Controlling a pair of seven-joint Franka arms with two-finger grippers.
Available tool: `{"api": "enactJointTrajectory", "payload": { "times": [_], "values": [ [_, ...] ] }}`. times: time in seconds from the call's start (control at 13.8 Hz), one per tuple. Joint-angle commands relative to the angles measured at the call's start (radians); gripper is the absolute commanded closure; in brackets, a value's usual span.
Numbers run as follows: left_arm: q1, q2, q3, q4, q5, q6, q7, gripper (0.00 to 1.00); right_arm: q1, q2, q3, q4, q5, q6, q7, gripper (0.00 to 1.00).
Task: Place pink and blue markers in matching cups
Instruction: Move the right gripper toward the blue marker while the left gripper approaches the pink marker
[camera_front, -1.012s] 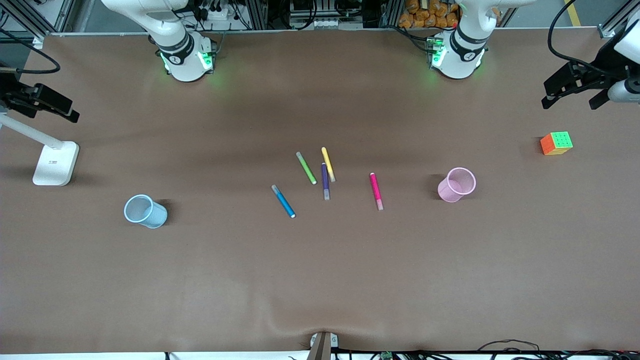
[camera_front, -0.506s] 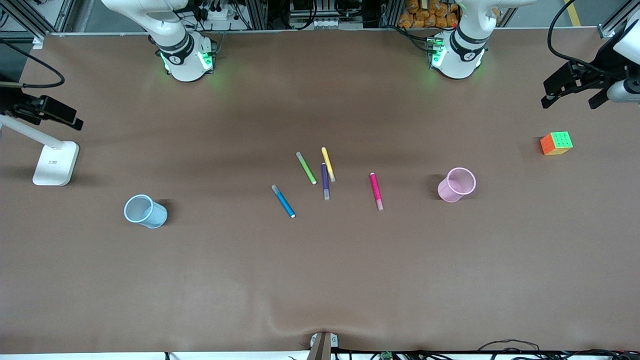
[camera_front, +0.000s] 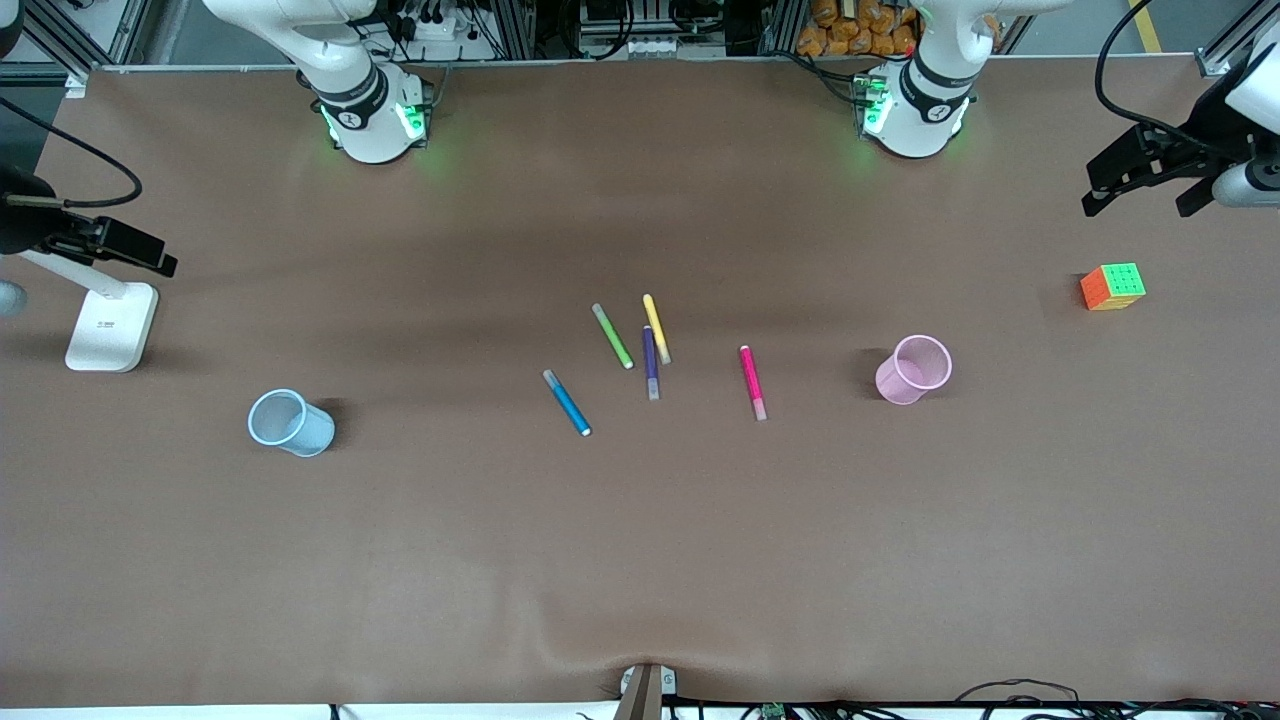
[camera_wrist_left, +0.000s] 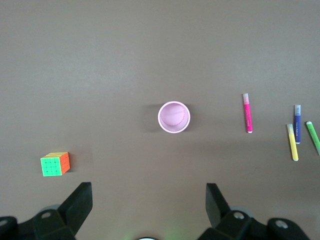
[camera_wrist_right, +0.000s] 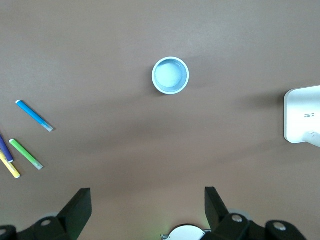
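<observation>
The right end effector (camera_front: 120, 245) hangs released, empty, over the right arm's end of the bench (camera_front: 640, 560), above a white stand (camera_front: 110, 325). The blue cup (camera_front: 291, 423) stands upright near that end. Mid-bench lie the blue marker (camera_front: 567, 403), then green (camera_front: 612, 336), purple (camera_front: 651, 363) and yellow (camera_front: 656, 328) pens close together, then the pink marker (camera_front: 752, 382). The pink cup (camera_front: 914, 369) stands upright toward the left arm's end. A cube (camera_front: 1112, 287) sits near that end under the left end effector (camera_front: 1150, 180), also released and empty.
</observation>
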Motion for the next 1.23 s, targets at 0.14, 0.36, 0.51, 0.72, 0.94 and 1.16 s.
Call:
{"api": "enactJointTrajectory", "payload": {
  "times": [0.14,0.36,0.51,0.72,0.94,1.16],
  "values": [
    [0.003,0.005,0.004,0.0,-0.009,-0.01,0.002,0.0,0.002,0.055,0.01,0.017,0.003,-0.004,-0.01,0.0],
    [0.002,0.005,0.003,0.0,-0.007,-0.003,0.003,0.0,0.056,0.114,0.013,0.017,0.026,0.022,-0.002,0.0],
    [0.002,0.005,0.003,-0.001,-0.007,-0.001,0.003,0.0,0.103,0.171,0.013,0.019,0.029,0.086,0.006,0.0],
    [-0.003,0.011,-0.002,-0.003,-0.006,0.011,0.002,0.0,0.12,0.254,0.013,0.017,0.046,0.166,0.007,0.0],
    [-0.015,0.05,-0.016,0.003,-0.01,0.023,-0.035,0.0,0.14,0.323,0.015,0.014,0.127,0.226,0.006,0.0],
    [-0.015,0.1,-0.057,0.006,-0.01,0.045,-0.105,0.0,0.217,0.383,0.015,0.006,0.136,0.315,0.006,0.0]
  ]
}}
